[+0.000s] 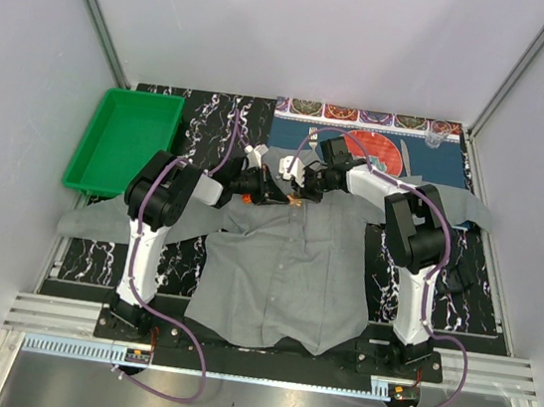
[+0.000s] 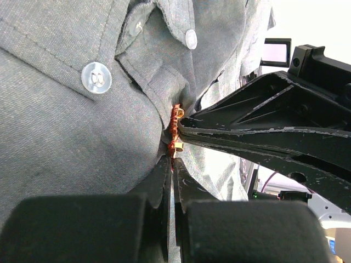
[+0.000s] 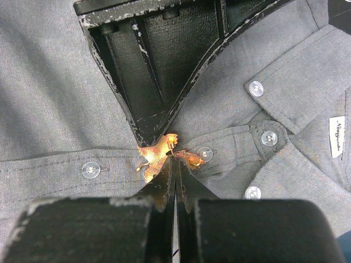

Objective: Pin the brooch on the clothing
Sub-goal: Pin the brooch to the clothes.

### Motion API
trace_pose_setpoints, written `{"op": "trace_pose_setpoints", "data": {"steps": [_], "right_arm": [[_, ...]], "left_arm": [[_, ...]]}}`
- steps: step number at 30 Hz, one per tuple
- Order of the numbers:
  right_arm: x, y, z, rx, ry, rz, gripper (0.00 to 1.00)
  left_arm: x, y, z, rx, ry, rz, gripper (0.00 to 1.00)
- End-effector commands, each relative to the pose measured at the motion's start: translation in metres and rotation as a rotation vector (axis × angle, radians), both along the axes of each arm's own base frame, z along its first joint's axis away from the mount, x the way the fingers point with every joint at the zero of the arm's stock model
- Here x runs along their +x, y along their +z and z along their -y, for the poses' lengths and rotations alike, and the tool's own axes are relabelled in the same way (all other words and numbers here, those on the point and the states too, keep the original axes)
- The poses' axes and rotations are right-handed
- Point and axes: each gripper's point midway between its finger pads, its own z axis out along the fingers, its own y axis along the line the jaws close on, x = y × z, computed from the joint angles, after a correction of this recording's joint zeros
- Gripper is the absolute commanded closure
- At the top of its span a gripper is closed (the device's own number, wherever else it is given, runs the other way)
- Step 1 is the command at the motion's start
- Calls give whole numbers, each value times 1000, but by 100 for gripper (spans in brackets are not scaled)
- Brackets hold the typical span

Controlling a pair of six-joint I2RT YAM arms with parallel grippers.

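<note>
The clothing, a grey button-up shirt [image 1: 283,275], lies spread flat with its collar at the far end. A small gold brooch [image 1: 295,203] sits on the button placket just below the collar [image 3: 155,159]. Both grippers meet at it. My left gripper [image 1: 287,197] reaches in from the left, and its fingers [image 2: 173,161] are shut on the brooch's edge [image 2: 176,118] together with a fold of fabric. My right gripper [image 1: 302,195] comes from the right. Its tips [image 3: 174,160] are shut at the brooch's pin, beside a pale button [image 3: 204,153].
A green tray [image 1: 125,139] stands at the back left. A blue patterned placemat [image 1: 438,163] with a red plate [image 1: 374,149] lies at the back right, partly under the shirt's sleeve. A black marbled mat [image 1: 213,120] covers the table, with white walls around it.
</note>
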Motion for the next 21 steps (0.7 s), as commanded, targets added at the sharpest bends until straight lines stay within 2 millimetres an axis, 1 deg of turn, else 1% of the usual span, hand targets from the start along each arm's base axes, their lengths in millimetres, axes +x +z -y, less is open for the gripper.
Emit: {"op": "trace_pose_setpoints", "data": {"steps": [1,8,10,15,21], "right_arm": [[19,11,-3,21,-31,52,100],[26,17,1,53,-57,43,100],[26,15,2,46,-57,46,100],[28,17,3,57,-63,47,100],[29,12,6,44,-74,40,100]], "left_arm": [[-5,5,8,-27,-50,10,100],[-6,0,6,-24,-45,-12,100],[-7,-1,6,-24,-44,-17,100],[-6,0,6,-22,-45,-13,100],[-6,1,6,-24,-44,-11,100]]}}
